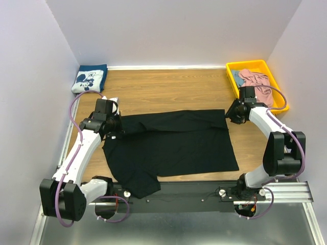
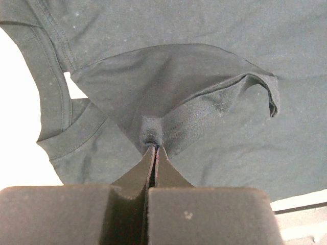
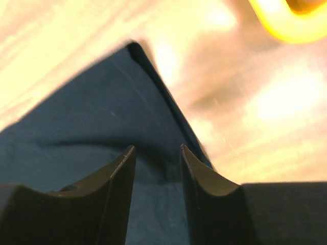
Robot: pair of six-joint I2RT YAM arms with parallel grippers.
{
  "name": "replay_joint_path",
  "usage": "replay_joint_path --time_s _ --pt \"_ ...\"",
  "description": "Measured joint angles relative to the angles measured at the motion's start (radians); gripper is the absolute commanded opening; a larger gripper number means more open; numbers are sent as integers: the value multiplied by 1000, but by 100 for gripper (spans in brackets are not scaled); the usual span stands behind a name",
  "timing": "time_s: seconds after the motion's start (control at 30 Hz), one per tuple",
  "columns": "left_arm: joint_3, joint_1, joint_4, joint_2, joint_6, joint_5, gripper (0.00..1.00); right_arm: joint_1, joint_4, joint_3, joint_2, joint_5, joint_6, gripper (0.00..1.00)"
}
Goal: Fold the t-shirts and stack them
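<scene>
While the left gripper (image 2: 155,148) is pinching the limp black t-shirt (image 1: 173,145), our right gripper (image 3: 157,153) is gaping over its corner.

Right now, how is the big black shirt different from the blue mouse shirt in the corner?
The black t-shirt lies spread wide across the middle of the table; the navy t-shirt is folded small in the far left corner. The black one is plain; the navy one has a white cartoon mouse print. The left gripper pinches the black one; nothing holds the navy one. Both are dark shirts.
</scene>
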Motion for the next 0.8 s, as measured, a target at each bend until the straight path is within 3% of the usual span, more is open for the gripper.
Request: replay_joint_path --time_s 0.47,0.5,0.6,0.63,0.7,0.8 --pt "-77 0 26 0 0 14 2 -35 281 45 193 -86 -120 40" --pt "-95 0 27 0 1 24 5 -37 290 45 200 -100 -126 40" --pt "-133 0 26 0 3 55 32 -39 309 45 210 -124 -140 40" --pt "-143 0 21 1 3 70 47 -39 315 45 211 -133 -142 40" --pt "-145 0 16 1 9 92 65 -39 331 45 214 -152 -152 40" --pt "-127 0 13 1 4 98 69 -39 338 45 222 -164 -159 40"
